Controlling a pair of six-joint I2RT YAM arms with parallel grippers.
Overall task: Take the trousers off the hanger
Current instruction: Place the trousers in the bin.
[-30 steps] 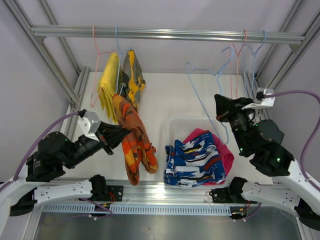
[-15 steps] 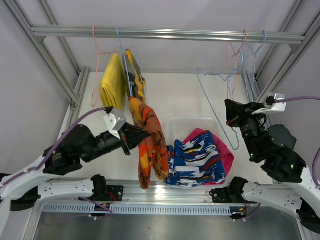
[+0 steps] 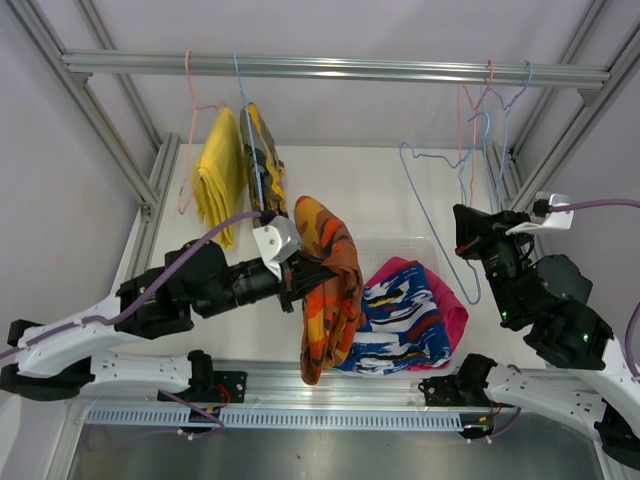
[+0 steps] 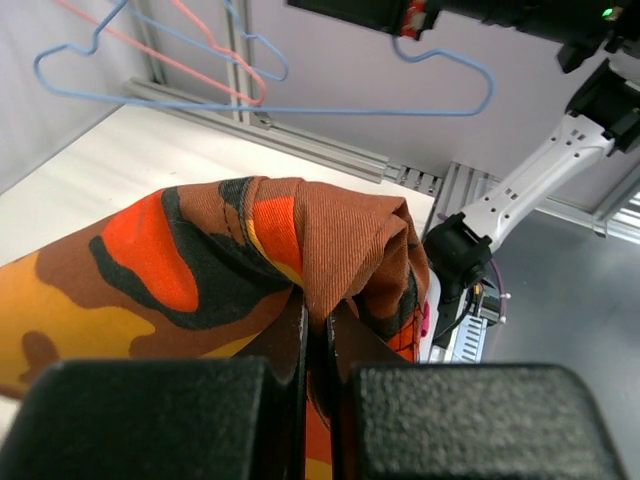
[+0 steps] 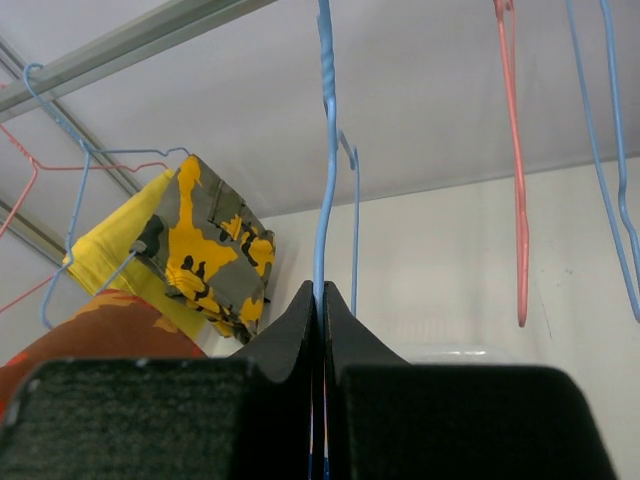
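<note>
From above, the left gripper (image 3: 305, 272) is clenching a bunched fold of the orange camouflage trousers (image 3: 330, 290). They are hanging free of any hanger, between the rail (image 3: 340, 68) and the clear bin (image 3: 380, 242). The removal of this pair looks done, so the step in hand is probably the drop-off. The next move calls for bringing the cloth right, over the bin, and releasing it onto the blue patterned trousers (image 3: 395, 320) and the pink trousers (image 3: 452, 312) lying there. The left arm is lying stretched low over the table (image 3: 330, 190), its wrist pointing right. The plain yellow trousers (image 3: 215, 170) and the olive camouflage trousers (image 3: 262, 150) are hanging at the far left, not yet removed. The right gripper (image 3: 462, 228) is standing raised at the right, holding an empty blue hanger (image 3: 437, 225).

In the left wrist view, the jaws are pressing together on a ridge of orange, brown and black cloth, which is filling the frame just beyond them.

In the right wrist view, the jaws are pinching the blue hanger's wire, which is rising straight up from the closed tips. The arm is pointing towards the back, with the two hanging pairs off to its left.
</note>
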